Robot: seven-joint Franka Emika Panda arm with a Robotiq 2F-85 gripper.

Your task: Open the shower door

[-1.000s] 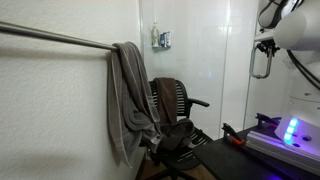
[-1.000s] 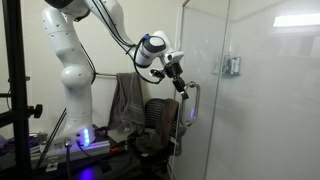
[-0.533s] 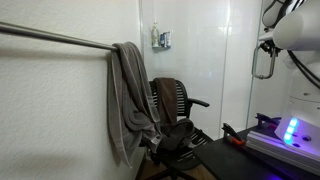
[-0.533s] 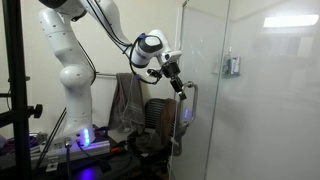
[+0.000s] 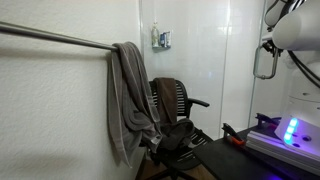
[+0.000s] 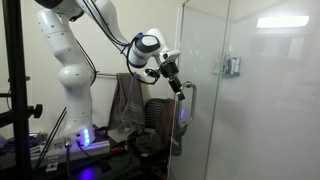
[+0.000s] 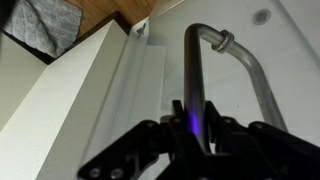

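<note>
The shower door (image 6: 206, 110) is a tall clear glass panel. Its silver loop handle (image 6: 192, 104) sits near the panel's edge and also shows in an exterior view (image 5: 263, 63). In the wrist view the handle's bar (image 7: 196, 62) runs straight down between my jaws. My gripper (image 7: 196, 128) is shut on this bar, lit by a violet glow. In both exterior views the gripper (image 6: 175, 83) (image 5: 268, 45) holds the handle near its top. The glass itself (image 7: 120, 90) is seen edge-on beside the handle.
A grey towel (image 5: 128, 100) hangs from a metal rail (image 5: 55, 38) on the white wall. A black office chair (image 5: 172, 108) stands outside the shower. A small fixture (image 5: 161, 39) is on the tiled wall. The robot base (image 6: 78, 138) glows blue.
The gripper, still holding the handle, has shifted a little, and the handle and door edge have moved with it. Chair and towel have not moved.
</note>
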